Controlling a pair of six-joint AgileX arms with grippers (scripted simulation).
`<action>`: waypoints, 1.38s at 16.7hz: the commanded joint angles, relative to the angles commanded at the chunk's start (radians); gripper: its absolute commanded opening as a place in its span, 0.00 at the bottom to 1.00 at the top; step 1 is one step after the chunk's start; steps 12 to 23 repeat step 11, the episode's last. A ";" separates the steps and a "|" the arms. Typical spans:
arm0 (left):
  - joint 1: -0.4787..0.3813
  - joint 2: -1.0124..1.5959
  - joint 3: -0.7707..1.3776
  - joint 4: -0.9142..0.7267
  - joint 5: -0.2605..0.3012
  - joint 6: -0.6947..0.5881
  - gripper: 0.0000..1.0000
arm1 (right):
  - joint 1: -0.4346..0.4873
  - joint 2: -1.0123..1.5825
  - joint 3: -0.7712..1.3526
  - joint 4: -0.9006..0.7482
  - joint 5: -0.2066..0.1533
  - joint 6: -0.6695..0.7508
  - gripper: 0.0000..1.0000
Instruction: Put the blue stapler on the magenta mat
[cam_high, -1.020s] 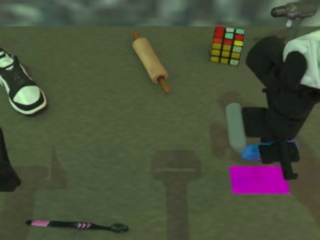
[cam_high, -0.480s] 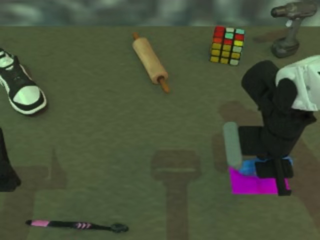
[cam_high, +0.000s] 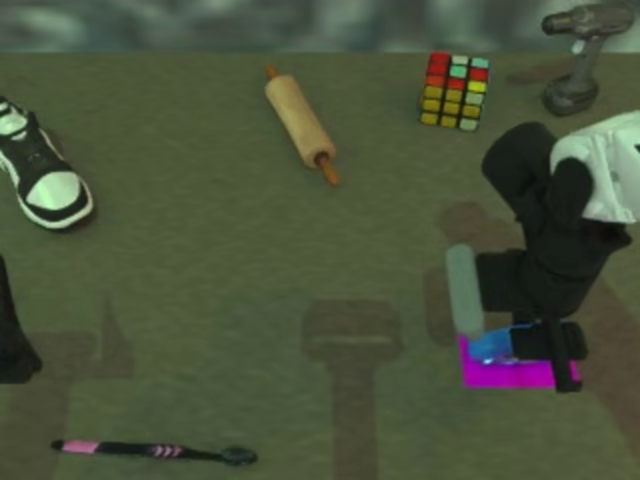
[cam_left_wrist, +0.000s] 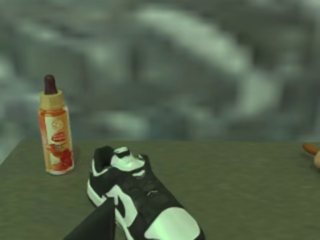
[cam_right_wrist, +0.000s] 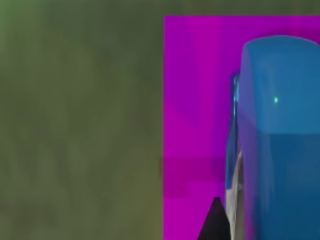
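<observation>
Over the magenta mat (cam_high: 510, 375), right gripper (cam_high: 545, 345) has let go of the blue stapler (cam_high: 492, 346) — lengthwise left-right.

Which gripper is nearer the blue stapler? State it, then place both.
Right. The right gripper is over the magenta mat, directly at the blue stapler. The left arm is parked at the table's far left edge, beside the sneaker.

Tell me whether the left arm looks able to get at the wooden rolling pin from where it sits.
Probably yes. The left arm is parked at the table's left edge, and bare table lies between it and the wooden rolling pin; the black-and-white sneaker sits off to the side. Whether its reach stretches that far is uncertain.
</observation>
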 joint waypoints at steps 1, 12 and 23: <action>0.000 0.000 0.000 0.000 0.000 0.000 1.00 | 0.000 0.000 0.000 0.000 0.000 0.000 0.68; 0.000 0.000 0.000 0.000 0.000 0.000 1.00 | 0.000 0.000 0.000 0.000 0.000 0.000 1.00; 0.000 0.000 0.000 0.000 0.000 0.000 1.00 | 0.000 0.000 0.000 0.000 0.000 0.000 1.00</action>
